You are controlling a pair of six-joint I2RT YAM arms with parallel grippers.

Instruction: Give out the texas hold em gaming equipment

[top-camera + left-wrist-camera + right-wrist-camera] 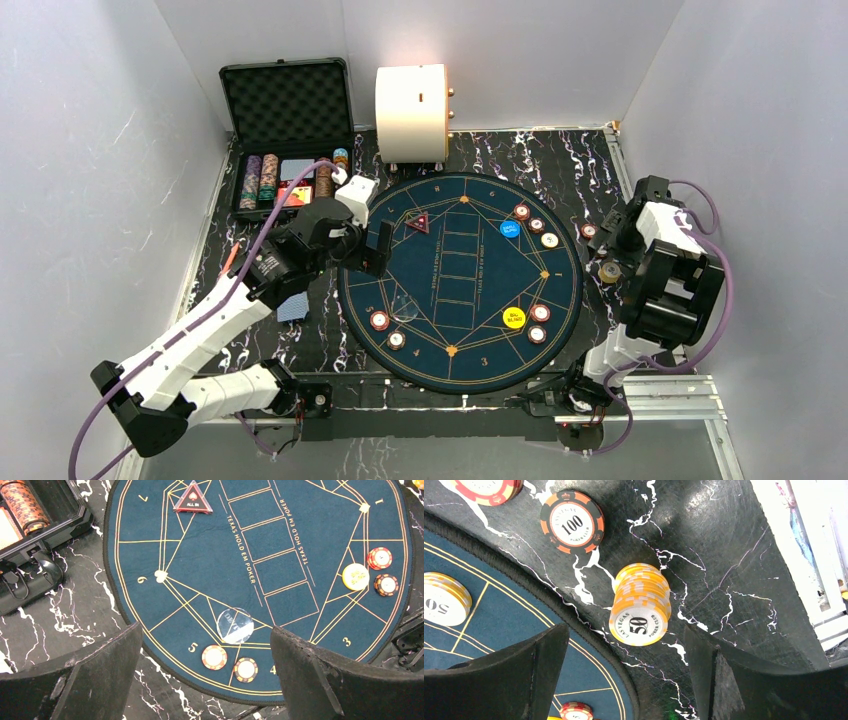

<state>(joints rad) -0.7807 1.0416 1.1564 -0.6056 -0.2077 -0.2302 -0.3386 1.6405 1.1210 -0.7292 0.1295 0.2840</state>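
Both claws spread wide, neither holding anything.
Your right claw (624, 675) hangs over the marble counter (724, 555) past the 3 o'clock edge of the poker mat (470, 335), its jaws apart; the stack of yellow 50 chips (640, 605) stands free just ahead of them, an orange-and-black 100 chip (572, 522) nearby. Your left claw (206, 645), jaws equally wide, hovers at the mat's 9 o'clock side, above a clear dealer button (235, 625).

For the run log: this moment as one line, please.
left gripper: open, empty, over left edge of poker mat | right gripper: open, just short of yellow chip stack, not touching | stack: standing on table, beside mat
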